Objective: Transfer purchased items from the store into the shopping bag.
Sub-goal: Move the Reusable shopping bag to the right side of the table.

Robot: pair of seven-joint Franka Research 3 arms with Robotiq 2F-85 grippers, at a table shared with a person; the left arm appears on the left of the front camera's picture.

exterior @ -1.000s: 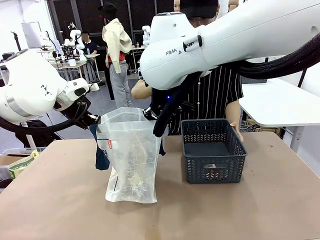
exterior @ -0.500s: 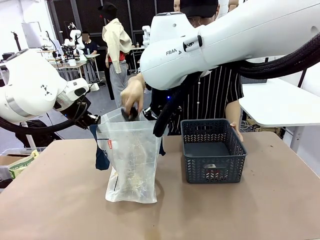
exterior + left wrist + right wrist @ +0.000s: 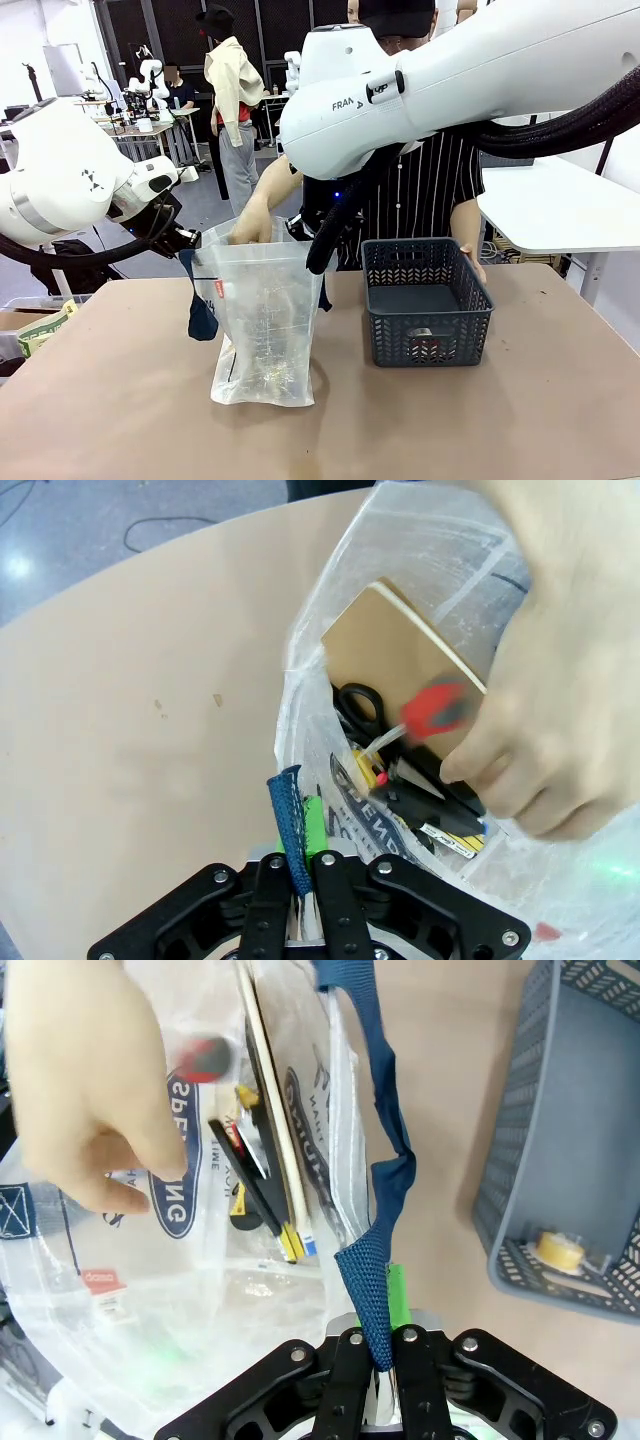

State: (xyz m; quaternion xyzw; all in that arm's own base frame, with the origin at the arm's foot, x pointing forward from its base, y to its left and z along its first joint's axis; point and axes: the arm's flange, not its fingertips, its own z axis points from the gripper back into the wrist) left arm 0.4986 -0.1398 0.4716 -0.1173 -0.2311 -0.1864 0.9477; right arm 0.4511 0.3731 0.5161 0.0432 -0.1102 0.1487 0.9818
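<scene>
over the table, left gripper and right gripper each pinch a shopping bag strap.

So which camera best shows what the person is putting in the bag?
The left wrist view: the dark, red-ended item is plain at the person's hand. The right wrist view blurs it; in the front view the hand hides it at the mouth of the shopping bag.

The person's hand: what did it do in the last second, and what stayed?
The hand came in with a dark item and lowered it into the shopping bag. The left gripper and right gripper stay shut on its handles; the basket did not move.
</scene>
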